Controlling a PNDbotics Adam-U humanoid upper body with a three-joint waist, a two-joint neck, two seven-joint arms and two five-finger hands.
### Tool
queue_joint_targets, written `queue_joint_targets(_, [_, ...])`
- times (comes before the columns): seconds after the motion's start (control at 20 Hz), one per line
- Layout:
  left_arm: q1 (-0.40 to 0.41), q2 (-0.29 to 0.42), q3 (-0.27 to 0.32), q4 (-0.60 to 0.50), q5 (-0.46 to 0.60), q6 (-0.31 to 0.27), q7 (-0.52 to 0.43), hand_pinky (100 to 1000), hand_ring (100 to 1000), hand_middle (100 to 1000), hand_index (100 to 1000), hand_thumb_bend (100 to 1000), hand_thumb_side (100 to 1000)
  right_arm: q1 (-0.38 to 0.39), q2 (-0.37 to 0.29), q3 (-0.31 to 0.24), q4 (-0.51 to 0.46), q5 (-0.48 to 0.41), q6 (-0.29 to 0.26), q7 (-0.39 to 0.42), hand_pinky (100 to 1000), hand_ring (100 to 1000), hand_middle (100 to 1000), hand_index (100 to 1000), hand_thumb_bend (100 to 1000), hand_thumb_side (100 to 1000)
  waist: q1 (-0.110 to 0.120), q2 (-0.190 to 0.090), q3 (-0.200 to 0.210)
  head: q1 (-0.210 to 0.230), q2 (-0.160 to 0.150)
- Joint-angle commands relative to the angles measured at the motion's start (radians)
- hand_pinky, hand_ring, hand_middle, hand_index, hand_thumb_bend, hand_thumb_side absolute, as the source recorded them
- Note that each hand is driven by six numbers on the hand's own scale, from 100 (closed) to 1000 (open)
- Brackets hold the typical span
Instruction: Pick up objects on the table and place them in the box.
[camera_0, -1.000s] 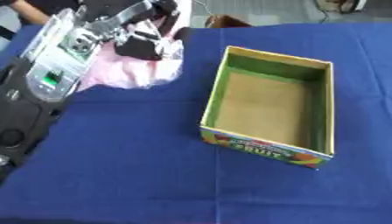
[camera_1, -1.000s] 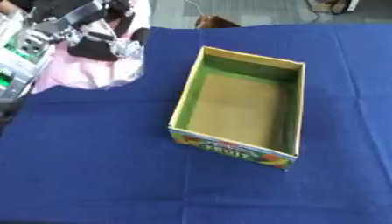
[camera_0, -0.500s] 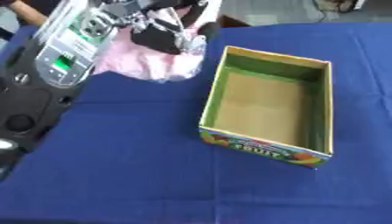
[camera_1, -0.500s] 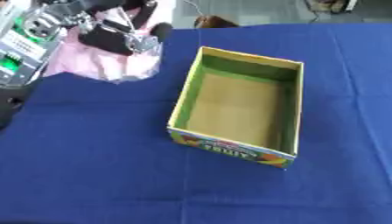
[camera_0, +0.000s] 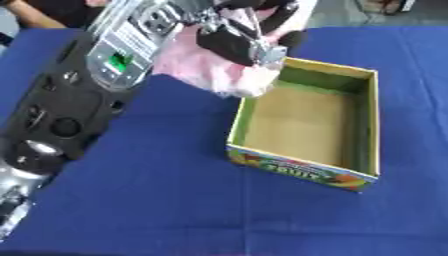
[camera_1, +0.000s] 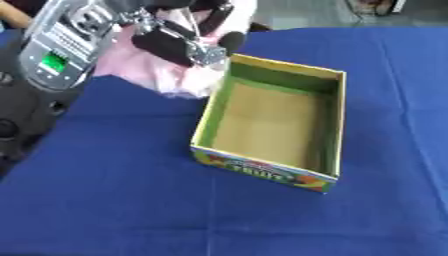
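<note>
My left hand is shut on a soft pink object, which hangs lifted off the blue table. The pink thing hangs beside the box's far left corner, its lower end touching or just over the left wall. The cardboard fruit box stands open and empty at the centre right, green inside its walls with a brown floor and a printed fruit label on its near side. My left forearm stretches in from the lower left. The right hand does not show in either view.
A blue cloth covers the whole table. A dark sleeve of a person shows at the far left edge, away from the box.
My left hand has carried the pink object up and to the right, from the table's far left to the box's left wall. The box has stayed where it was.
</note>
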Motion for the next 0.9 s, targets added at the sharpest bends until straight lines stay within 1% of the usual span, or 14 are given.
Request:
queue_joint_targets(0.05, [-0.038, -0.026, -0.006, 0.001, 0.012, -0.004, -0.013, 100, 100, 100, 100, 129, 144, -0.015, -0.010, -0.002, -0.021, -0.004, -0.003, 0.004, 742, 707, 792, 930, 100, 756, -0.008, -0.009, -0.006, 0.016, -0.001])
queue_joint_targets(0.35, [-0.063, -0.082, -0.028, 0.024, 0.016, -0.009, -0.035, 100, 100, 100, 100, 110, 157, -0.021, -0.003, -0.001, -0.022, -0.007, -0.006, 0.005, 742, 707, 792, 930, 100, 757, -0.016, -0.001, -0.028, 0.032, -0.001])
queue_joint_targets(0.6, [-0.070, -0.118, -0.049, 0.062, -0.004, -0.031, -0.051, 100, 100, 100, 100, 101, 164, -0.028, 0.007, 0.003, -0.025, -0.011, -0.009, 0.010, 743, 707, 792, 930, 100, 758, -0.023, 0.011, -0.046, 0.046, -0.001])
queue_joint_targets(0.9, [-0.073, -0.151, -0.064, 0.119, -0.044, -0.065, -0.046, 100, 100, 100, 100, 100, 178, -0.037, 0.017, 0.006, -0.032, -0.020, -0.015, 0.016, 744, 707, 792, 930, 100, 777, -0.029, 0.022, -0.059, 0.059, -0.001])
